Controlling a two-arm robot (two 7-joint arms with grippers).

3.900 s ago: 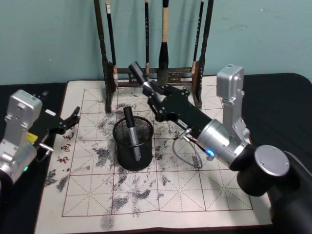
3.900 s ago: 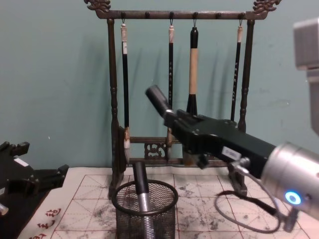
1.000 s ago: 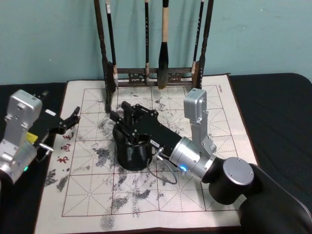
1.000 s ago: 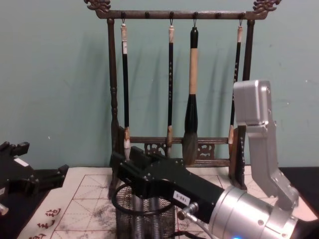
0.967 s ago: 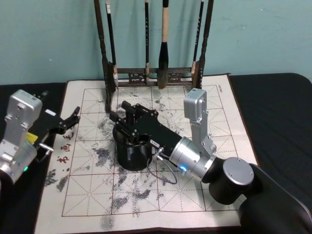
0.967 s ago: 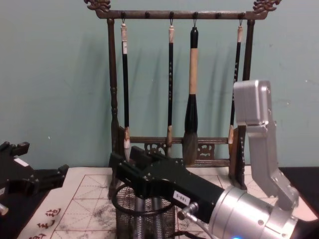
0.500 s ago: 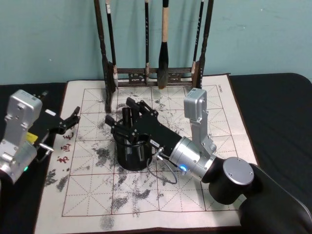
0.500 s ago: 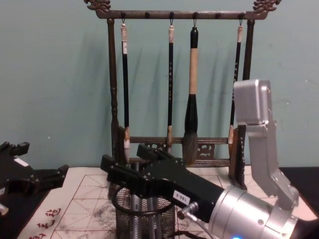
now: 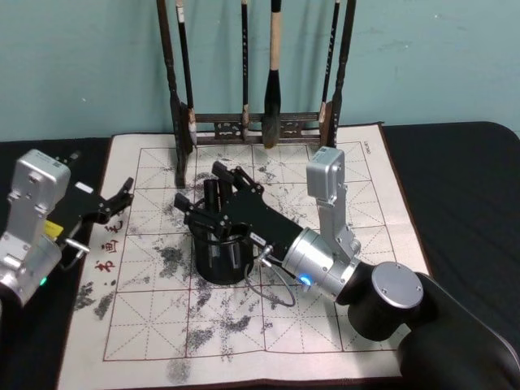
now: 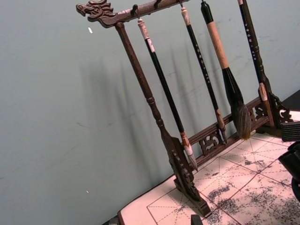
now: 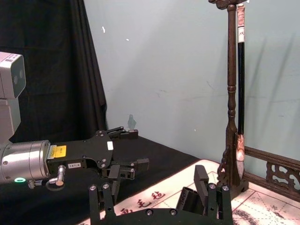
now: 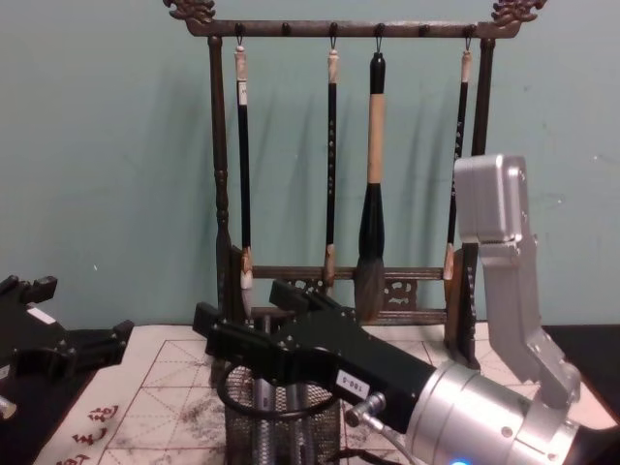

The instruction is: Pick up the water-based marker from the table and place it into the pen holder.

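What I can't make out around the holder

My right gripper [image 9: 210, 193] sits over the pen holder [image 9: 221, 256] at centre frame in the head view, my own black fingers [image 12: 231, 341] covering much of its rim and the markers' [image 12: 260, 407] tops in the chest view, whose bottom edge cuts off the holder's base. The brush rack [image 9: 258, 122] loses its top bar past the head view's upper edge. My left gripper [image 9: 120, 197] at centre left: its jaws are visibly open there, and the chest view's left edge crops it.
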